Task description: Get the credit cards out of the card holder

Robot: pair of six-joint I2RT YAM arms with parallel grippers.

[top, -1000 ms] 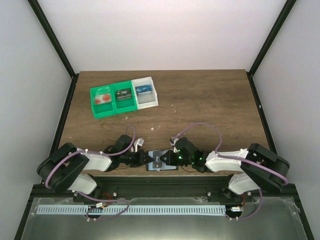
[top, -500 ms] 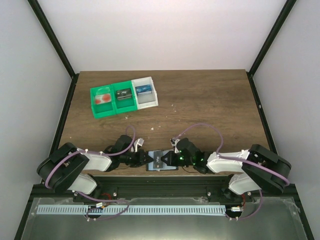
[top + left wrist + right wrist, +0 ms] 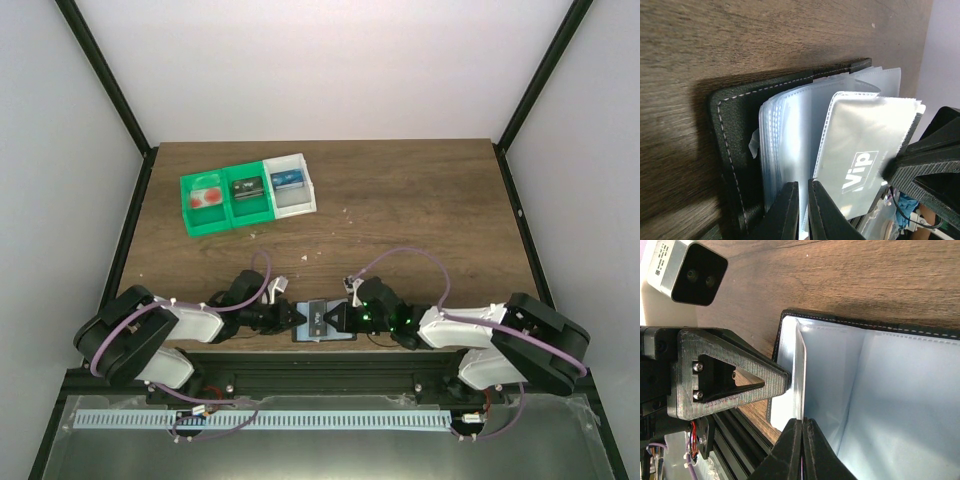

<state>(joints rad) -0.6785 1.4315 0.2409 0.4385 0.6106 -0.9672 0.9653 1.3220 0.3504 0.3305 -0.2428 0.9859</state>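
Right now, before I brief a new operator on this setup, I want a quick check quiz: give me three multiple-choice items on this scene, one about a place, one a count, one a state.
1. Where does the card holder lie?
A) at the table's near edge, between the left gripper and the right gripper
B) at the far right corner
C) in mid-table

2. How many compartments has the tray?
A) two
B) three
C) five

3. What state is the card holder in?
A) folded shut
B) open, clear sleeves fanned up
C) lifted off the table

Answers:
1 A, the top view shows it between both sets of fingertips.
2 B, two green and one white.
3 B, the left wrist view shows its black cover flat on the wood and the sleeves standing.
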